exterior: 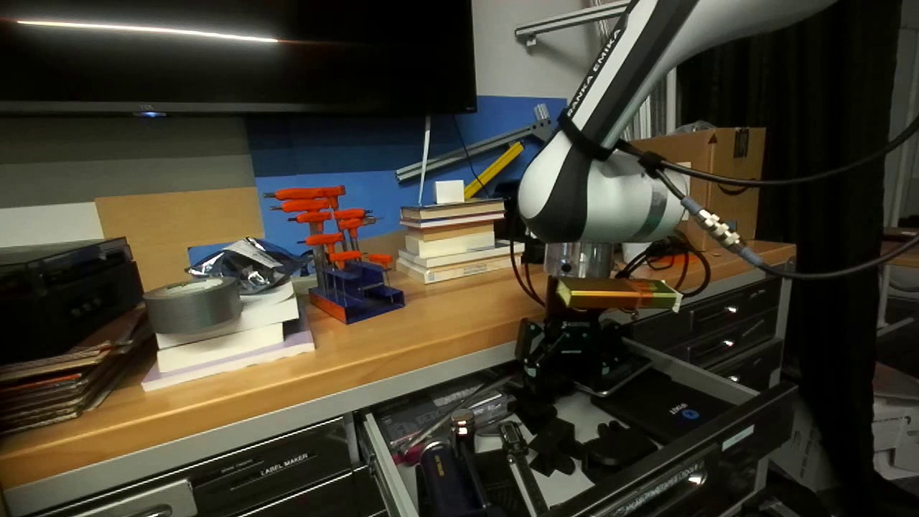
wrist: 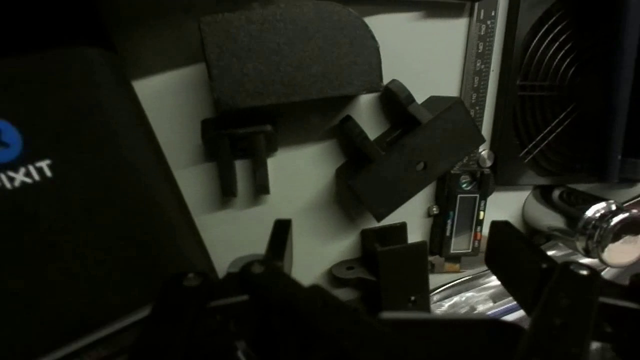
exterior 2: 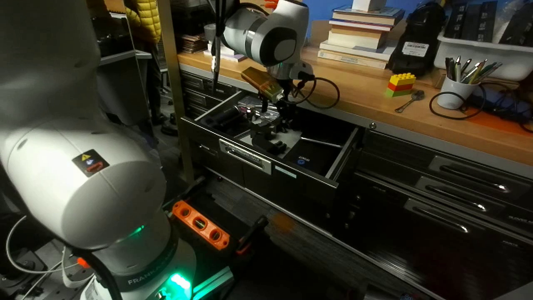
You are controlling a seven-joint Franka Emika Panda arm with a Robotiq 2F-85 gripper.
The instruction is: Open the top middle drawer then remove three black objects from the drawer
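Note:
The top middle drawer stands open, its dark front showing in both exterior views (exterior: 761, 409) (exterior 2: 310, 185). My gripper (wrist: 392, 237) reaches down into it, as both exterior views show (exterior: 567, 366) (exterior 2: 279, 114). The jaws are wide open and hold nothing. A black bracket-like block (wrist: 402, 275) with a small round tab lies between the fingers in the wrist view, its lower end hidden by the gripper. A second black block (wrist: 412, 160) with two rounded lugs lies tilted beyond it. A third, larger black piece (wrist: 295, 55) with a curved corner and two prongs lies at the upper left.
A black iFixit case (wrist: 90, 200) lies beside the black pieces. A digital caliper (wrist: 465, 215), a clear plastic bag (wrist: 475, 295) and a round-grilled black item (wrist: 555, 90) lie opposite. The wooden counter (exterior: 423, 323) edge is behind the gripper, with stacked books (exterior: 449, 244) on it.

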